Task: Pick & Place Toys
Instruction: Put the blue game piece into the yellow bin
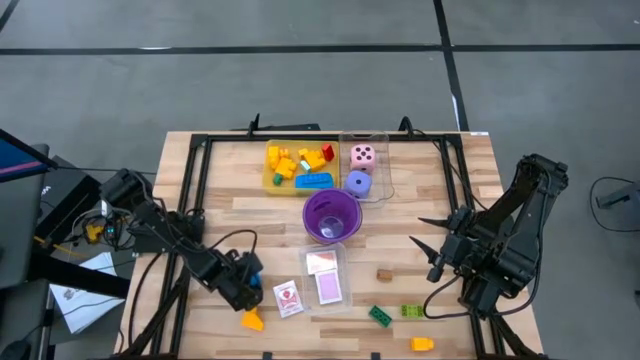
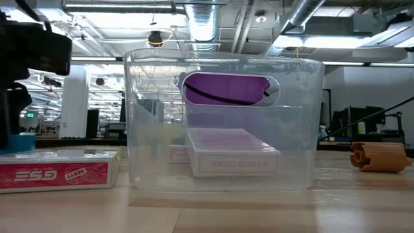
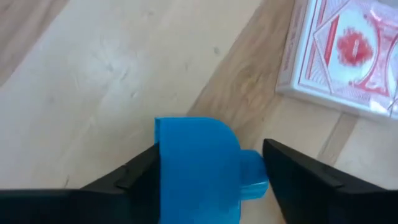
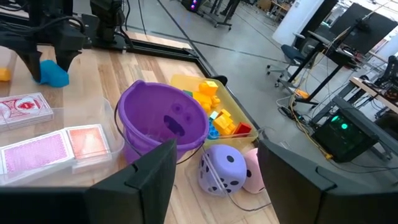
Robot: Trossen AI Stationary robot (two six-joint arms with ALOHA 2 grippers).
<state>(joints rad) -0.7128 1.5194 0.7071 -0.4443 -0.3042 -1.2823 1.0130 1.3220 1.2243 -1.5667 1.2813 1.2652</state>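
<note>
Rounded blue plastic brick [image 3: 199, 165] (smooth, glossy) sits between the left gripper [image 3: 208, 177] fingers, one touching.

A grey floor [image 1: 300, 90] crossed by dark lines is seen around the light wooden desk [image 1: 440, 180]. Beyond the desk, a hall is shown with exposed silver ducts [image 2: 200, 22], bright ceiling lights [image 2: 336, 40], office chairs [image 4: 298, 59] and cables on the floor.

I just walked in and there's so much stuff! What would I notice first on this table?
Probably the purple cup in the middle of the table, with a yellow tray full of bright bricks behind it and two dotted dice beside that. Near the front left, the left gripper has its fingers around a blue brick, next to a red-and-white card pack.
</note>
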